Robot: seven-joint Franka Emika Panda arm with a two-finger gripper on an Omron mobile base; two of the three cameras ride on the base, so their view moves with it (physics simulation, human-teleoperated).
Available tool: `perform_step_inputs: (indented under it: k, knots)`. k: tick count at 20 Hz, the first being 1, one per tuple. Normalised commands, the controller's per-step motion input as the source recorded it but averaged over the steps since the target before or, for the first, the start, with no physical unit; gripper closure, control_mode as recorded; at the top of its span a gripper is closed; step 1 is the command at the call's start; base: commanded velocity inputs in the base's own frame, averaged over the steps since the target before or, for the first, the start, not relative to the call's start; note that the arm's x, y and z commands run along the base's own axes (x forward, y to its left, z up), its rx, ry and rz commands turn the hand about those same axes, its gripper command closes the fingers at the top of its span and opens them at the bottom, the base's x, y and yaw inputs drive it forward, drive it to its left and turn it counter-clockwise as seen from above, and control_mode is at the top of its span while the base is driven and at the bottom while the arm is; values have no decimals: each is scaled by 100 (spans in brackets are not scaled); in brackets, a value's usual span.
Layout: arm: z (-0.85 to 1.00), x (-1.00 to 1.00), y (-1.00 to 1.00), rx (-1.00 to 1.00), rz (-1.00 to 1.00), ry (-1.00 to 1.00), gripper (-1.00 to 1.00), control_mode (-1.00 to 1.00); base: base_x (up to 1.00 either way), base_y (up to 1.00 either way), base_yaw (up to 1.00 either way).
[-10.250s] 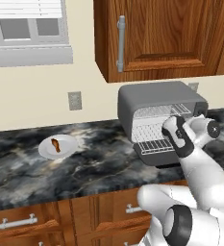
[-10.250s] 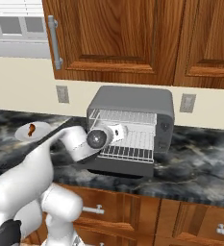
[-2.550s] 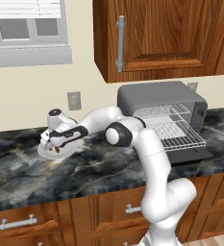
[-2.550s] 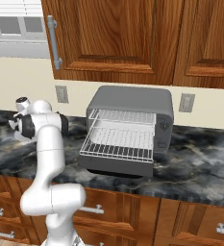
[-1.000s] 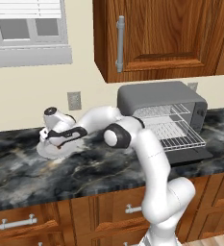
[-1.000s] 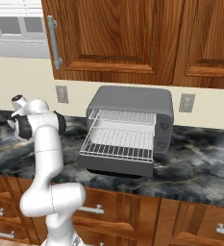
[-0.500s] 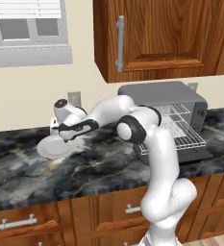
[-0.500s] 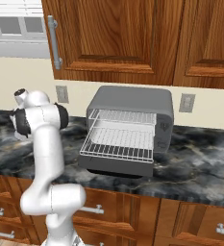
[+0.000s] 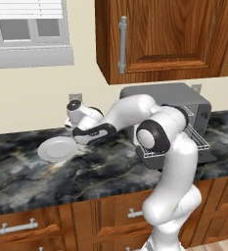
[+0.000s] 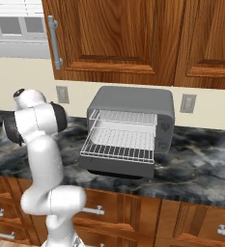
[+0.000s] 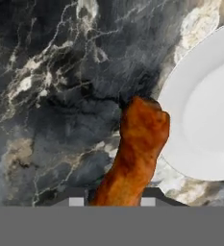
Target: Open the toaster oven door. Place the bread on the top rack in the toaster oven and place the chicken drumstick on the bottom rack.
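Currently my gripper [image 11: 111, 201] is clamped on the chicken drumstick [image 11: 137, 149]; in the hand view the reddish-brown meat rises from between my two dark finger tips and its thick end hangs above the dark marble counter [image 11: 51, 86], overlapping the rim of the white plate [image 11: 205, 110]. The plate's face is bare white.

From the left base view my hand [image 9: 93, 133] sits over the counter, just to the right of the plate [image 9: 57, 149], with my arm bent back from the toaster oven [image 9: 169, 95] toward the wall outlet [image 9: 74, 97].

From the right base view the toaster oven [image 10: 133, 103] stands with the toaster oven door [image 10: 115, 167] folded down flat at the front. The top rack [image 10: 124, 117] is inside the oven and the bottom rack [image 10: 119, 145] is slid partway out; I see nothing lying on either wire grid. Wood cabinets [image 10: 114, 38] hang above the oven.

I cannot make out any bread in these views.
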Motion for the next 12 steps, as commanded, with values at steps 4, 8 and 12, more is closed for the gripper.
perform_step_inputs:
  k: [4,8,12]
  knots:
    - [71,-67,-86,7,-32,8,100,-100,0,0,0]
    - [37,-79,-99,9,-17,1,100,-100,0,0,0]
    - [27,-73,-100,11,-13,0,100,-100,0,0,0]
